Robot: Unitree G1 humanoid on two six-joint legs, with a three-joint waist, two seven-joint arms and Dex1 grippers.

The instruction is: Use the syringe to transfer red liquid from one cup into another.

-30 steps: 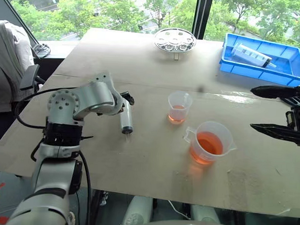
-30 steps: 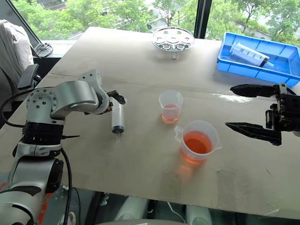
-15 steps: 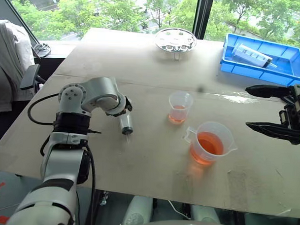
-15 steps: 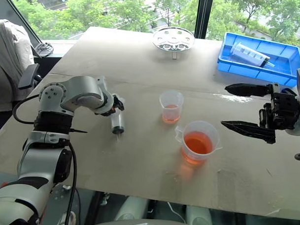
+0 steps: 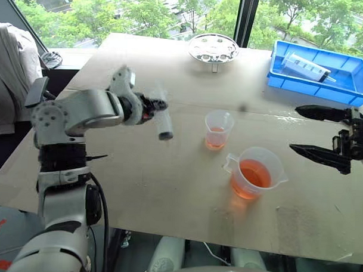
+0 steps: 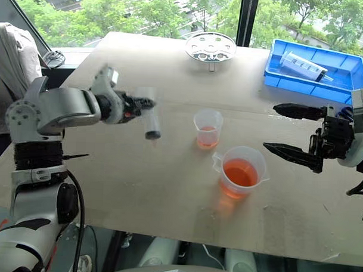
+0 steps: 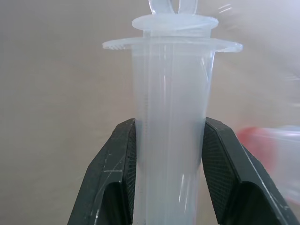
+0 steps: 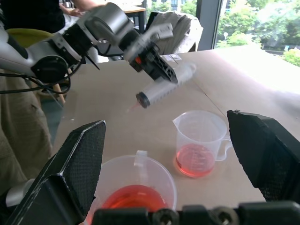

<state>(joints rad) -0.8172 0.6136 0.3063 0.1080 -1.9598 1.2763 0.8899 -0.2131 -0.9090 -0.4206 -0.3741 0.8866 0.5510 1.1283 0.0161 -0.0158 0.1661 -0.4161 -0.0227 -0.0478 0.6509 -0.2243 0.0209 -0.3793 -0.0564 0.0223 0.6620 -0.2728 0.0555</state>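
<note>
The syringe (image 7: pixel 171 140), a clear barrel with dark seal and tip, hangs tilted above the tabletop (image 5: pixel 167 195), clenched by the left hand (image 5: pixel 153 105). Right of it stand the small cup (image 5: pixel 217 129) and beaker (image 5: pixel 256 172), both holding red liquid (image 5: pixel 252 172). The right hand (image 5: pixel 320 132) is spread wide.

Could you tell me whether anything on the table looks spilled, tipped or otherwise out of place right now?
Nothing stands out. The beaker and small cup stand upright with their red liquid inside, and the left gripper holds the syringe tilted above the table.
</note>
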